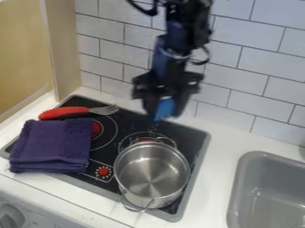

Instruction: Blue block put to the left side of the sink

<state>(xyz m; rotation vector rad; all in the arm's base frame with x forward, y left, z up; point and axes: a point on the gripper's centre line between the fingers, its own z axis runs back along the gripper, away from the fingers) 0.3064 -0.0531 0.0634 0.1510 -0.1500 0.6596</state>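
While the arm hangs down from the top edge, the gripper is over the back of the stove, behind the pot. Fingers gripping the block, blue, held between them, up off the stove and well apart from the sink. Pot is metal, upright, front right of stove, loop handles front and back. Fork, red handle, lies at back left, tines pointing right. Towel, purple, folded, just in front of the fork, over the stove's left part. Red dial between towel and pot. Sink is gray, set in the white desk, right side. Tiled wall behind. Gripper a bit blurred.
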